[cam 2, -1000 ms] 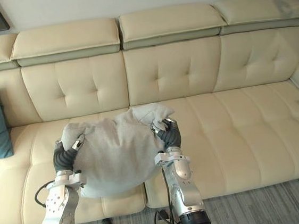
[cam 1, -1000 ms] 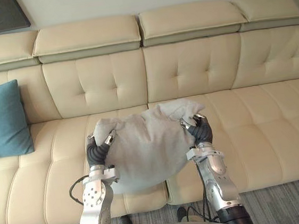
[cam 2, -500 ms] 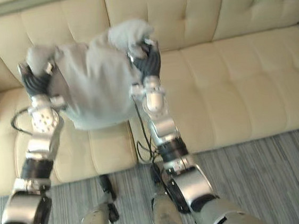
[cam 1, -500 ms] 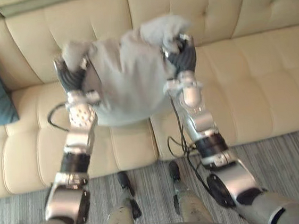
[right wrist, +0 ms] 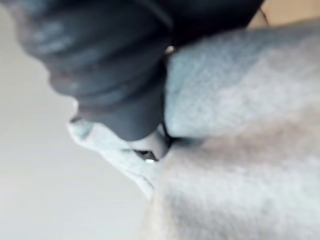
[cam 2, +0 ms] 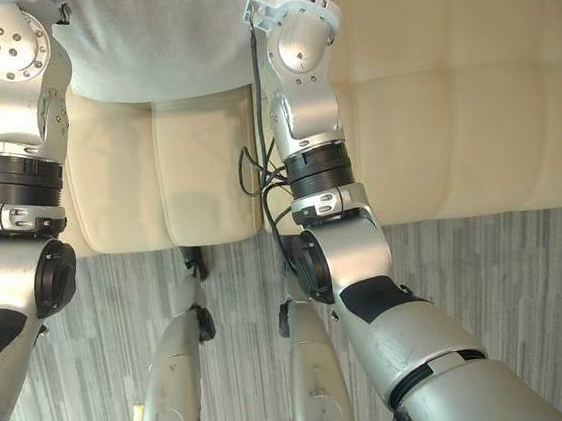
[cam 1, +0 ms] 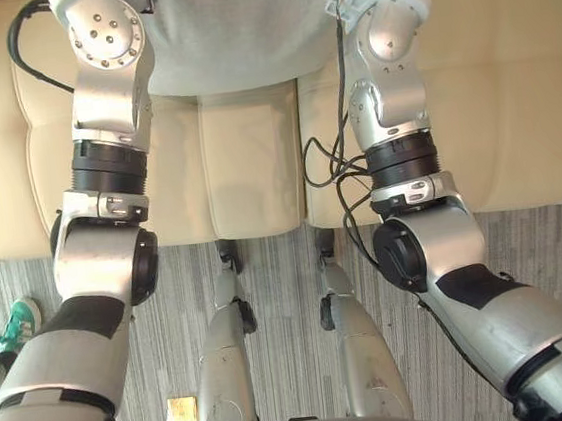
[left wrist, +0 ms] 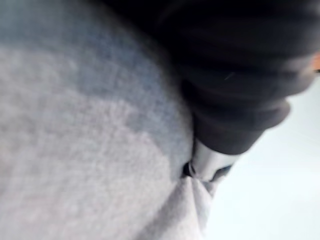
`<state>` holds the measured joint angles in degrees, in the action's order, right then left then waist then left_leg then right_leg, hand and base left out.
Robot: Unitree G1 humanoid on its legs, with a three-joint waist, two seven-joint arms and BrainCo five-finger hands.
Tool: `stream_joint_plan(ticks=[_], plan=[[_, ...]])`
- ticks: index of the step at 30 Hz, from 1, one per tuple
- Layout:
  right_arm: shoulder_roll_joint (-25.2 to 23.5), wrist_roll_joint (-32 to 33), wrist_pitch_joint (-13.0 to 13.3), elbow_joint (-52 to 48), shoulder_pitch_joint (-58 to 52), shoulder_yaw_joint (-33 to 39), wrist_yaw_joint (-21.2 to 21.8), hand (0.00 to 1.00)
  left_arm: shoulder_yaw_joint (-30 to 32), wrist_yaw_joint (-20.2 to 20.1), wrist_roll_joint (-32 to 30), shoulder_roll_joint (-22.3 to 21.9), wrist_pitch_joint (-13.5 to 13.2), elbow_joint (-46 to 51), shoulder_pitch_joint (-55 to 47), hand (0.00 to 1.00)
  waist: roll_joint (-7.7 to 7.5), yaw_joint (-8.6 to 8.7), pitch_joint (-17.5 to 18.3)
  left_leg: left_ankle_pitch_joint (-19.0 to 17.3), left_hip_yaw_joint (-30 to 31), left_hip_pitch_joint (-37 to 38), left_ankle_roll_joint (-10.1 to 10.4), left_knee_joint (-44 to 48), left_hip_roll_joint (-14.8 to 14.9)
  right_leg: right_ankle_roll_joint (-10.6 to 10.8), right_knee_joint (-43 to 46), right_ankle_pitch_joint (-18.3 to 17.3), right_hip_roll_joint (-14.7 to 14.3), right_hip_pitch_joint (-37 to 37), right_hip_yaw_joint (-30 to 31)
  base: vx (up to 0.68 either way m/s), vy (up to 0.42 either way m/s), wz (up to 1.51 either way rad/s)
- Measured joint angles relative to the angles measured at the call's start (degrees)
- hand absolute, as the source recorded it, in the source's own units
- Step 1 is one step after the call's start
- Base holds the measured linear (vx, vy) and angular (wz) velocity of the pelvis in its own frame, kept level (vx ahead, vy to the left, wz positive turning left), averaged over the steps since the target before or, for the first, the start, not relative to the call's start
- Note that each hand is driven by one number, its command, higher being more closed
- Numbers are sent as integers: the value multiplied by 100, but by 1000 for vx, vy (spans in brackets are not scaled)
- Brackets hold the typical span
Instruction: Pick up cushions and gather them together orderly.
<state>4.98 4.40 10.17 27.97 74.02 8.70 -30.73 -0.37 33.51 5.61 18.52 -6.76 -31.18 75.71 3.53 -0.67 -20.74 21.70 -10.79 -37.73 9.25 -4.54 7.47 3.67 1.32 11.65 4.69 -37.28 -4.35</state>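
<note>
Our left hand (left wrist: pixel 235 110) has a silver finger (left wrist: pixel 207 162) dug into a gathered fold of the grey cushion (cam 1: pixel 231 25). We read that as a pinch on the cloth, though the other fingers are hidden under the fabric. Our right hand (right wrist: pixel 115 75) does the same at the opposite end. One finger (right wrist: pixel 150 147) is buried where the cushion's corner bunches up, so we judge it closed on the cloth too.

In the head views the cushion sits at 12 o'clock, slung between our two raised forearms, with the left at 11 and the right at 1. Its long axis runs 9 to 3, and its lower edge hangs just over the front of the cream sofa (cam 1: pixel 245 154). Neither hand is nearer, since each has one end.

We think the coming move turns on carrying the cushion forward and lowering it while keeping that 9-to-3 line level. The sofa seat would be the place to set it down. At 8 o'clock a person's green shoe (cam 1: pixel 16 324) rests on the grey carpet (cam 1: pixel 272 312), well apart from our arms.
</note>
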Motion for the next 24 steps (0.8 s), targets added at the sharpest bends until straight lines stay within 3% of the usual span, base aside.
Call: stream_joint_plan(ticks=[3,4,5,8,9,10,12,14,15,17,20,24], plan=[[17,-2,-2,-101,73,54,-11,100,101,7,110,-203,-4,40,45,100,9,-27,-120,57,2,-124,-25,0,27,-44,638,-357,7,-351,-109,-5,91,13],[21,-3,-6,-180,67,54,-20,0,116,5,111,-229,-6,60,77,100,9,-30,-120,56,2,-164,-25,0,28,-54,773,-425,17,-449,-118,-18,118,20],[46,-10,-16,-350,69,55,-52,0,155,4,140,-283,-10,118,154,0,9,-41,-120,56,1,-251,-25,0,17,-59,1061,-557,54,-649,-123,-28,134,18],[109,-23,-35,-611,61,68,-88,0,219,2,334,-321,-28,142,231,0,9,-47,-120,16,-20,-423,18,-1,-43,-45,1599,-772,163,-1056,-112,-41,97,14],[116,-25,-36,-689,60,67,-106,0,266,3,379,-341,-47,144,228,0,9,-63,-120,-307,-37,-441,68,-3,-32,-35,1740,-825,169,-1167,-108,-76,79,9],[157,-32,-36,-814,59,60,-107,0,265,-11,437,-340,-73,170,228,0,9,-44,-120,-555,-209,-515,-150,-6,-41,-31,1811,-836,227,-1272,-102,-93,78,13],[254,-50,-41,-926,50,42,-108,0,244,-46,436,-353,-75,189,222,0,-2,-27,-123,-1024,-589,-553,57,6,-85,-32,1623,-723,404,-1278,-102,-64,41,33],[294,-196,-79,-964,47,-44,-105,0,338,-77,436,-273,-79,275,140,0,29,-85,-129,-605,-847,-404,-215,4,-48,36,1539,-676,370,-1302,-12,-11,-31,-12],[327,-230,-107,-963,32,-86,-105,0,380,-116,435,-182,-77,326,130,0,32,-34,-133,-412,-843,-420,-421,3,-47,44,1570,-678,356,-1317,27,17,-61,-24],[549,-231,-168,-954,34,-118,-104,0,356,-256,434,-96,-76,296,128,0,32,29,-133,-327,-842,-422,-516,5,-94,58,1585,-683,418,-1305,7,8,-42,5],[913,-110,-166,-869,89,-144,-53,0,357,-493,454,357,-77,132,129,0,32,43,-133,-304,-839,-416,-502,6,-84,75,1599,-706,416,-1304,-15,-7,-61,1],[1518,621,-164,-425,135,-199,214,0,355,-774,599,837,-85,23,128,0,32,61,-133,-189,-774,-409,-348,5,-49,9,1681,-751,411,-1292,-125,-32,-100,6]])
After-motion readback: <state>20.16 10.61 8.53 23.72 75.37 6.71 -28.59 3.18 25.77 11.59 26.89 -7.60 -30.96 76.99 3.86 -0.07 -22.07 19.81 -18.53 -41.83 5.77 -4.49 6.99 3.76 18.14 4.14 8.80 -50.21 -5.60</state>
